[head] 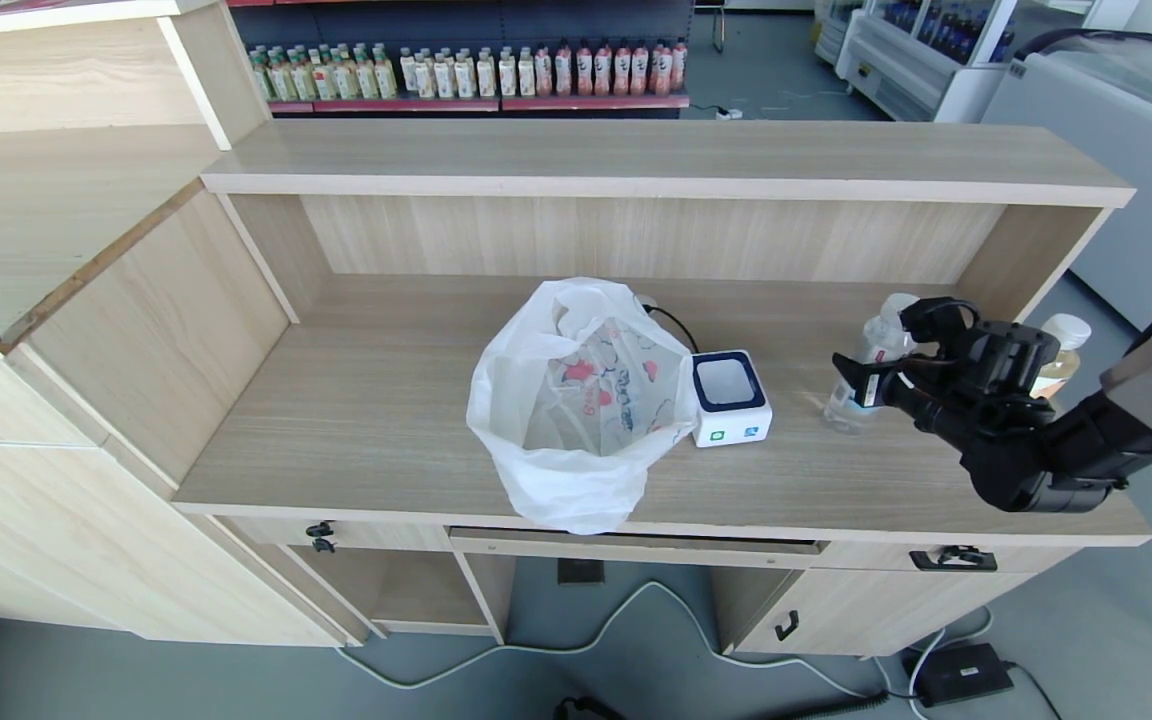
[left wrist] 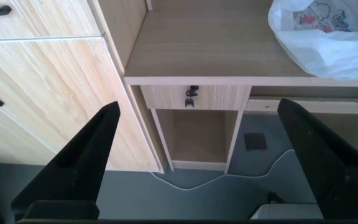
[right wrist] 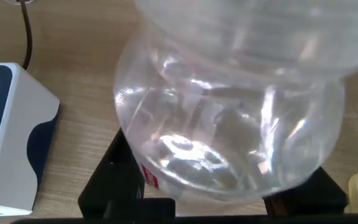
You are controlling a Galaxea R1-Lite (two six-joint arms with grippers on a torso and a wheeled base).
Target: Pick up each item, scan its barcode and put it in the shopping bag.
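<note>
The right claw (head: pixel 874 345) is closed around a clear bottle (head: pixel 848 400), a finger against each side, just right of the scanner (head: pixel 731 395) on the counter (head: pixel 366 400). The bottle is upright, but I cannot tell whether its base rests on the wood. Farther right of the scanner, behind the claw, stands a second bottle (head: pixel 1064 345) with a white cap. The bag (head: pixel 576 400) sits open, touching the scanner's left side. The left claw (left wrist: pixel 199 104) hangs spread wide and empty, well left of the scanner and below the counter's front edge.
</note>
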